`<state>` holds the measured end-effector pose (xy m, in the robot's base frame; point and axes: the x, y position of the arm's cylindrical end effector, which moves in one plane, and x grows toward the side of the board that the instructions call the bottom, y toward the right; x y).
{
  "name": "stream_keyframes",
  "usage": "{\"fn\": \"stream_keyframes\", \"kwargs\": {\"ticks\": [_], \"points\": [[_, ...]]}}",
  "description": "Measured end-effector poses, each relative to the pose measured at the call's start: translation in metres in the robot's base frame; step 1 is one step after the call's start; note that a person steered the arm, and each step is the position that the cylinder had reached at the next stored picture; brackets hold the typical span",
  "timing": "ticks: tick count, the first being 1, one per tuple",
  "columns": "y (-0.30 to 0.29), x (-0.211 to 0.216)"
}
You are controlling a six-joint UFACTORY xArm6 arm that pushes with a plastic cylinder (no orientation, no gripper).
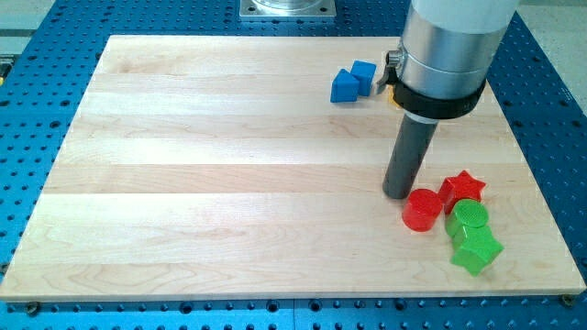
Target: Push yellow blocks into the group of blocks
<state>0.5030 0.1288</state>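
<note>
Left half of the wooden board (183,174): bare, no blocks.

Upper middle-right: 2 blue blocks (352,81), touching each other, shapes blocky but not clear enough to name further. They sit well apart from the cluster below.

Right of centre: the rod comes down from the grey housing, and my tip (397,194) rests on the board just beside the red cylinder (422,210), at its upper-left edge, touching or very nearly so. (No pincer on this rig, so nothing to call open, closed or gripping; the rod only pushes.)

Lower right, the group: red cylinder, red star (462,190), green cylinder (469,220), green star-like block (476,251), packed in contact.

Count: 2 blue, 2 red, 2 green, 1 yellow partly visible. A sliver of yellowish colour shows at the housing's left edge (392,81); it is part of a block.

Step, as I judge it: only part of one yellow block is in view, any others possibly hidden behind the arm. The next move calls for clearing the tip from the red cylinder without scattering the group, then reaching the yellow.
</note>
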Motion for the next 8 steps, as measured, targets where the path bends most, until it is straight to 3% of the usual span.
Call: {"fn": "stream_keyframes", "kwargs": {"ticks": [2,3,4,5,6,7,8], "points": [[-0.001,0.035],[-0.001,0.033],[0.002,-0.042],[0.067,-0.106],[0.097,-0.185],[0.087,-0.236],[0.015,-0.222]]}}
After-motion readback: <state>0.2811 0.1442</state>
